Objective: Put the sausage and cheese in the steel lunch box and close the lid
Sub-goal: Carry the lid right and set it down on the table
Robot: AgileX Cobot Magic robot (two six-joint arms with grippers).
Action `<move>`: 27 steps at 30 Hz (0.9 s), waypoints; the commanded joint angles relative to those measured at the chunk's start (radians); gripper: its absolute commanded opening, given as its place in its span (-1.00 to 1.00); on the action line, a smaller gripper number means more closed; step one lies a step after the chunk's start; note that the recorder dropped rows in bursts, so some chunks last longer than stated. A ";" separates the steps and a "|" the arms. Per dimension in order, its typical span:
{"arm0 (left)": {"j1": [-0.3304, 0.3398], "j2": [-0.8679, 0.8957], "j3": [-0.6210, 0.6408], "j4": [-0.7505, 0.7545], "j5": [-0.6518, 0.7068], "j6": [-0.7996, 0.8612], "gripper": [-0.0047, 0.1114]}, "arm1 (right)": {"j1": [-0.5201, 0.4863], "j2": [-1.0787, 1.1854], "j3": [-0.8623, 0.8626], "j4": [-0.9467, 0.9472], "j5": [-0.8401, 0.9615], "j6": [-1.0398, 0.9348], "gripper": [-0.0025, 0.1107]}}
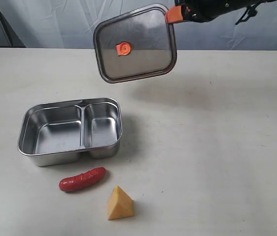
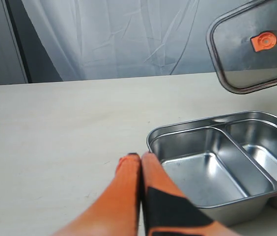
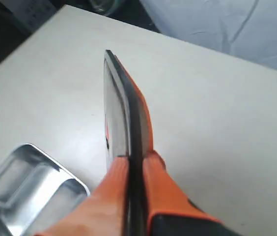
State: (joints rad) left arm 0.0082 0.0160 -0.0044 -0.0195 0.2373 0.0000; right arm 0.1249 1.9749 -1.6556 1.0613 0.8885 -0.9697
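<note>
The lid (image 1: 134, 44) is held aloft, its edge pinched by the right gripper (image 1: 174, 14).
The box (image 1: 60, 158) is seen open on the table (image 1: 217, 147); sausage (image 1: 82, 179) and cheese (image 1: 120, 203) are laid just before it, apart; the left gripper (image 2: 139, 158) is pressed together, empty.

Lid (image 1: 135, 43) aloft behind steel lunch box (image 1: 70, 131); sausage (image 1: 82, 179), cheese (image 1: 119, 203) before box.
</note>
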 commanded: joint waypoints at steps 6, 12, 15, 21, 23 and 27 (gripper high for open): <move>0.000 -0.006 0.004 0.000 0.001 0.000 -0.92 | 0.085 -0.194 -0.007 -0.757 -0.066 0.006 -0.97; 0.000 -0.006 0.004 0.000 0.001 0.000 -0.92 | 0.310 -0.196 -0.004 -1.081 -0.003 0.072 -0.97; 0.000 -0.006 0.004 0.000 0.001 0.000 -0.92 | 0.394 -0.194 -0.004 -1.204 0.032 0.147 -0.97; 0.000 -0.006 0.004 0.000 0.001 0.000 -0.92 | 0.522 -0.167 -0.004 -1.287 0.159 0.260 -0.97; 0.000 -0.006 0.004 0.000 0.001 0.000 -0.92 | 0.544 -0.151 -0.004 -1.271 0.202 0.287 -0.97; 0.000 -0.006 0.004 0.000 0.001 0.000 -0.92 | 0.579 -0.143 0.035 -1.224 0.231 0.318 -0.97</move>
State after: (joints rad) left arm 0.0082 0.0160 -0.0044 -0.0195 0.2373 0.0000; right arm 0.6858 1.8213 -1.6501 -0.1919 1.0802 -0.6763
